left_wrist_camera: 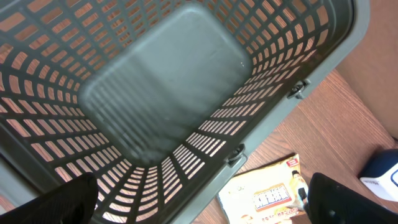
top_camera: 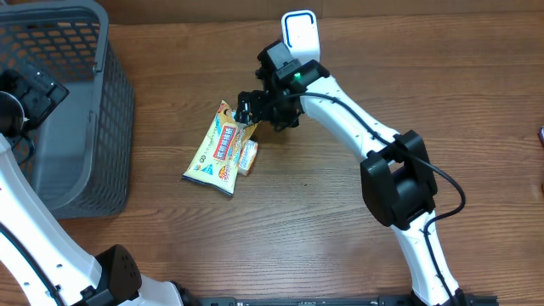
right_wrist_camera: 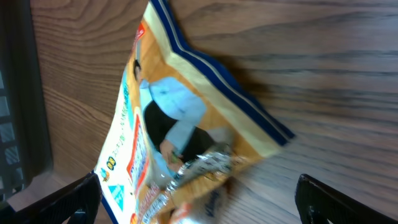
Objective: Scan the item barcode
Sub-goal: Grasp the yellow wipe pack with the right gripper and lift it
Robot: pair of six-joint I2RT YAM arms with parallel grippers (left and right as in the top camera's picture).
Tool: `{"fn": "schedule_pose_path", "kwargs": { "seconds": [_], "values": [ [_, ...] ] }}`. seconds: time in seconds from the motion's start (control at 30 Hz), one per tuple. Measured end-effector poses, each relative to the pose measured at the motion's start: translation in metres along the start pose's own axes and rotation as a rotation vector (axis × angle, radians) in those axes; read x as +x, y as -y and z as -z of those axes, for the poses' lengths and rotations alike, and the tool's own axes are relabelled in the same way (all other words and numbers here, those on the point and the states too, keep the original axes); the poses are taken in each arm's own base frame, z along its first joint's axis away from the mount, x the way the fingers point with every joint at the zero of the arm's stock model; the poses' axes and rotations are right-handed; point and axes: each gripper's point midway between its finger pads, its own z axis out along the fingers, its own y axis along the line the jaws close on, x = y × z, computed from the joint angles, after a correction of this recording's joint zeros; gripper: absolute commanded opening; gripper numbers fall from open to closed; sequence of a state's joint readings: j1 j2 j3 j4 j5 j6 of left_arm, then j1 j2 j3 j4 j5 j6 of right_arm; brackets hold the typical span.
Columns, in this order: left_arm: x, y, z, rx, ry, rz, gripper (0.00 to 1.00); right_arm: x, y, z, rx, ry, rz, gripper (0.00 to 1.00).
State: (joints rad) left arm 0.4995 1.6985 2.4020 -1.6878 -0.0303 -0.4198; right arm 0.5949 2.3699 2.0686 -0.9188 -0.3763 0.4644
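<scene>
Closest to us in the right wrist view are the two dark fingers point(right_wrist_camera: 62, 199) of the right gripper point(top_camera: 248, 109), spread wide apart and closed on nothing. Directly beneath and between them lies the yellow snack packet point(right_wrist_camera: 174, 124), its blue-edged sealed end toward the right-hand finger. The print is blurred, and we see no barcode on the face that shows. We cannot tell whether either finger touches the packet.

From overhead, the packet stretches away from this gripper on the wooden table point(top_camera: 340, 246). A small pale box point(top_camera: 247, 157) rests against its long edge, just below the fingers. The white scanner unit point(top_camera: 299, 32) stands close behind the right wrist.

The left gripper point(left_wrist_camera: 202, 199) also stands wide open and holds nothing. It hangs above the grey plastic basket point(left_wrist_camera: 186, 74), whose slotted walls and plain floor lie straight below it. Just past the basket's rim, beyond the fingertips, we see the packet again, with the scanner unit further off.
</scene>
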Motion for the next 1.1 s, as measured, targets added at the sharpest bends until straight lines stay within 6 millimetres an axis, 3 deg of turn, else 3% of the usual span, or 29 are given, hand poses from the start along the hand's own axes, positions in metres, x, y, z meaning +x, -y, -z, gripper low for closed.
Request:
{"fn": "schedule_pose_path", "kwargs": {
  "seconds": [0.27,0.33,0.47,0.53,0.77,0.93,1.03,1.1],
  "values": [
    [0.000,0.000,0.000,0.000,0.000,0.000,1.00,0.001,-0.014,-0.033,-0.026,0.023,-0.036,0.99],
    [0.000,0.000,0.000,0.000,0.000,0.000,1.00,0.000,-0.014,-0.039,-0.030,0.025,-0.054,0.86],
    [0.000,0.000,0.000,0.000,0.000,0.000,1.00,-0.002,-0.007,-0.050,-0.021,0.033,-0.083,0.35],
    [0.000,0.000,0.000,0.000,0.000,0.000,1.00,-0.004,-0.007,-0.051,-0.022,0.041,-0.087,0.04],
    [0.000,0.000,0.000,0.000,0.000,0.000,1.00,-0.001,0.008,-0.046,0.021,0.019,-0.125,0.04],
    [0.000,0.000,0.000,0.000,0.000,0.000,1.00,-0.018,0.039,-0.005,0.115,0.041,-0.125,0.04],
    [0.000,0.000,0.000,0.000,0.000,0.000,1.00,-0.043,0.056,0.050,0.193,0.132,-0.106,0.04],
    [0.000,0.000,0.000,0.000,0.000,0.000,1.00,-0.060,0.063,0.099,0.256,0.225,-0.079,0.04]
  ]
}}
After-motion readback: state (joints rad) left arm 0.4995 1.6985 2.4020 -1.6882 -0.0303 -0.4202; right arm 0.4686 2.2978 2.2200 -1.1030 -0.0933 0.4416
